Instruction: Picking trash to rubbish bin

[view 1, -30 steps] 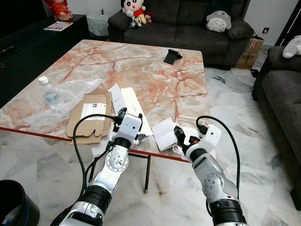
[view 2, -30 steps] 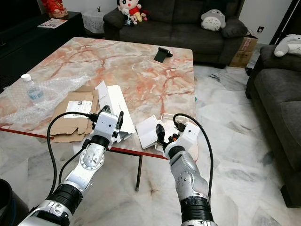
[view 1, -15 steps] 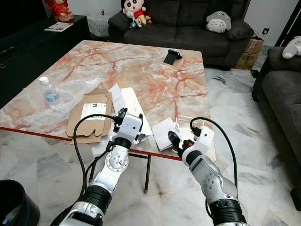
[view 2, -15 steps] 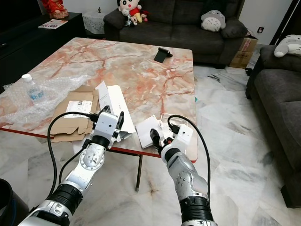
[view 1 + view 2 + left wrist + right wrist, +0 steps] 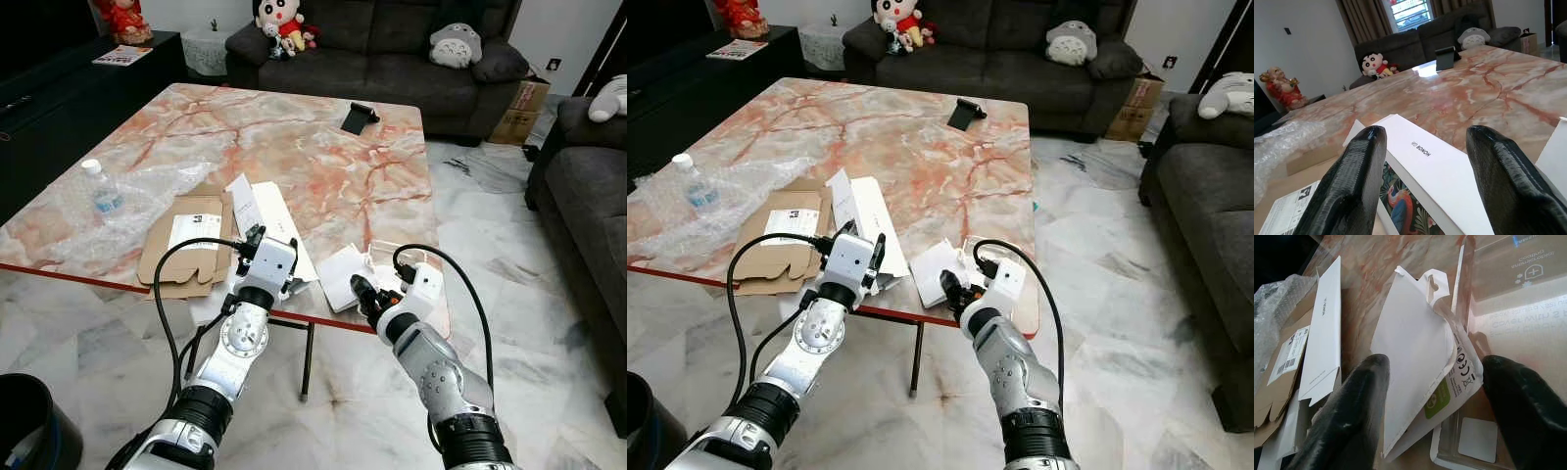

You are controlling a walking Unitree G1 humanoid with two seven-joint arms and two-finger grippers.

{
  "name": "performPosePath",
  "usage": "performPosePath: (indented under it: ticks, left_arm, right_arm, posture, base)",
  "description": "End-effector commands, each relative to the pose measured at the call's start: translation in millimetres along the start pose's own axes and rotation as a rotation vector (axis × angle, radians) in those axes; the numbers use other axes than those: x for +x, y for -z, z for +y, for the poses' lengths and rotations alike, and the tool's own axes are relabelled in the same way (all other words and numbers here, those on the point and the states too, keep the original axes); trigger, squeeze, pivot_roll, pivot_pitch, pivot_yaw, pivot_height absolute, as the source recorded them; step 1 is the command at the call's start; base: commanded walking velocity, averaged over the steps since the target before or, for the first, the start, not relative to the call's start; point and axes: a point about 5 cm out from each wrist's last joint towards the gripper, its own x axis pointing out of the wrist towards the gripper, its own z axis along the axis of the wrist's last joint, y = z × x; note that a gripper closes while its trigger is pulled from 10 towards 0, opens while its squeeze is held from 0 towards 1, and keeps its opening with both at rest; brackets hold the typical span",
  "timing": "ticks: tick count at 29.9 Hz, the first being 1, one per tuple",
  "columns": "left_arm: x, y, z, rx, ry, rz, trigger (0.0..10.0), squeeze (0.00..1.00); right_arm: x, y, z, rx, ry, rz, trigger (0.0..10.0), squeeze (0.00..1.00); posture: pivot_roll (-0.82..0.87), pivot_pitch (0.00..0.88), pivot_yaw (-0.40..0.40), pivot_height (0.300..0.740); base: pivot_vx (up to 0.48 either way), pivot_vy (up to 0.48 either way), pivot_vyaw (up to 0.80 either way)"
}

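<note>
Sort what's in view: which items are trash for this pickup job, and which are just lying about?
Job items:
white card packaging, between the open right gripper fingers
white box, ahead of the open left gripper
flattened cardboard
bubble wrap
plastic bottle
rubbish bin

Lying about:
phone stand
plush toys
sofa

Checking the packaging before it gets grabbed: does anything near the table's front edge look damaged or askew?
Yes. The white card packet between the right tool's open fingers has a torn, curled top flap, and it lies crooked, overlapping the clear plastic tray. The flattened cardboard box overhangs the table edge.
</note>
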Motion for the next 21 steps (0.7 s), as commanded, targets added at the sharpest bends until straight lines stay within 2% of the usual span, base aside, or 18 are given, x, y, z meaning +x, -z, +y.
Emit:
performPosePath:
  ticks: [1, 6, 21]
  left_arm:
    - [0.6, 1.1, -2.1, -0.003, 0.008, 0.013, 10.0, 0.00]
    - [1.9, 0.2, -2.4, 0.000, 0.010, 0.011, 10.0, 0.00]
    - [2.7, 0.3, -2.9, 0.002, 0.012, 0.013, 10.0, 0.00]
  right_arm:
    - [1.7, -6.1, 3.5, -0.012, -0.012, -0.021, 0.0, 0.00]
    - [1.0, -10.3, 5.1, 0.000, -0.035, -0.049, 0.0, 0.00]
    - [2.6, -6.4, 3.3, 0.008, -0.038, -0.040, 0.0, 0.00]
  posture:
    - [0.05, 0.000, -0.073, 0.740]
    - [0.05, 0.000, -0.075, 0.740]
    - [0.05, 0.000, -0.076, 0.740]
  base:
    - [0.000, 0.000, 0.00]
    - [0.000, 0.000, 0.00]
    - [0.000, 0.000, 0.00]
